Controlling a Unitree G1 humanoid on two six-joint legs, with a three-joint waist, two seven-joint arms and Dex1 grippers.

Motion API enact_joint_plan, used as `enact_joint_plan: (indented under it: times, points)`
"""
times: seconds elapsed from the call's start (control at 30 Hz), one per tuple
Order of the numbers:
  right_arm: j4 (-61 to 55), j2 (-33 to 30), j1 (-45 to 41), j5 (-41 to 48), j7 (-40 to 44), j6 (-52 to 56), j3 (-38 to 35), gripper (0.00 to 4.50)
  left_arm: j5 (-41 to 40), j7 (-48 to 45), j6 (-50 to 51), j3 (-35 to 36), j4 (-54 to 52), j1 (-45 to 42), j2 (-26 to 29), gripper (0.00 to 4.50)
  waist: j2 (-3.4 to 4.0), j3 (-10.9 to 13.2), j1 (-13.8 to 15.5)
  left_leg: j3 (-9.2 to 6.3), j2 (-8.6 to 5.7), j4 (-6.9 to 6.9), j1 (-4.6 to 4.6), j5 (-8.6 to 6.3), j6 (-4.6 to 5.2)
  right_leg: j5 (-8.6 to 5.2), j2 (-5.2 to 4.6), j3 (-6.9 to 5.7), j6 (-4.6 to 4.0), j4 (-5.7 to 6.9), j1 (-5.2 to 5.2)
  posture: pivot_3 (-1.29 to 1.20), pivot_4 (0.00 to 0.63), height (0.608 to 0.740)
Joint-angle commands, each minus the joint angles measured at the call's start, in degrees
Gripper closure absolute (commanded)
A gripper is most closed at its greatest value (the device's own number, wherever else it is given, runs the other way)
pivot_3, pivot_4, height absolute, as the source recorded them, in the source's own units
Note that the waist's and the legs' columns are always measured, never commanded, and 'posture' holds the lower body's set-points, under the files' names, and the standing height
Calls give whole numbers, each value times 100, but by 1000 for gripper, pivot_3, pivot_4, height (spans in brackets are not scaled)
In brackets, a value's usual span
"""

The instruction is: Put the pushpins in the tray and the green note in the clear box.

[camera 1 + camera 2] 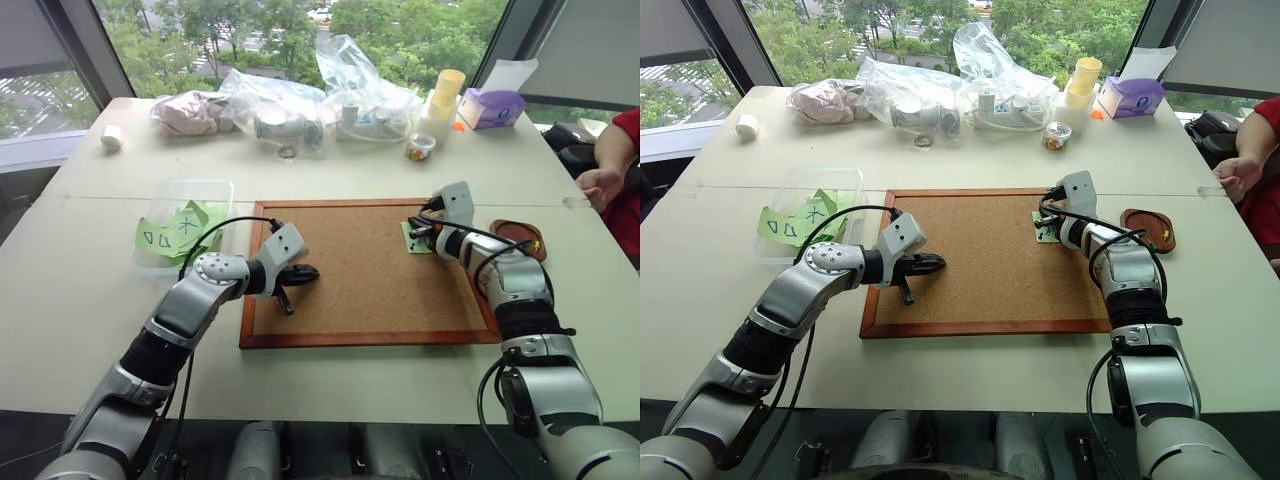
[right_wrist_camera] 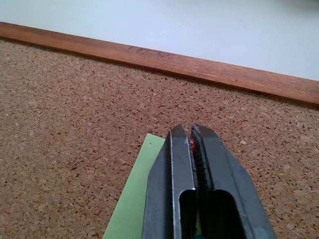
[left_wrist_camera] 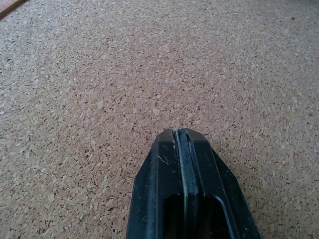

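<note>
Both grippers closed over the corkboard, the right one at the green note

The left gripper (image 1: 297,274) hangs over the near left part of the corkboard (image 1: 360,290) with fingers pressed together on nothing; its wrist view gives bare cork around them. The right gripper (image 2: 192,137) is closed over the green note (image 2: 130,199) near the board's far right corner, and its wrist view shows a small red speck between the fingertips, too small to tell what it is. The tray (image 1: 518,238) sits on the white table (image 1: 340,165) just right of the board; the clear box (image 1: 215,190) with other green slips (image 1: 160,235) is left of it. Farther: plastic bags (image 1: 300,105), cups, windows, a person's hand (image 1: 600,185) at the right edge
</note>
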Motion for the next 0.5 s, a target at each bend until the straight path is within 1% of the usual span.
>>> enact_joint_plan:
  times: [0.03,0.3,0.5]
  points:
    - [-379,7,4,77,-38,-194,-244,4395,62,-14,43,30,-72,15,-24,4500,1,0,2,0,0,0,0,0,0,0,0,0,0,1,0,0,150,735]
    - [-828,75,177,207,-284,-443,-631,4395,88,-67,43,-20,-22,2,-45,4500,7,4,3,0,0,0,0,0,0,0,0,0,0,2,-1,0,150,735]
    - [-850,168,173,379,-449,-361,-858,4395,102,-149,31,-81,0,-3,-79,4500,10,4,8,0,-1,0,0,0,0,0,-1,0,0,2,-1,0,150,735]
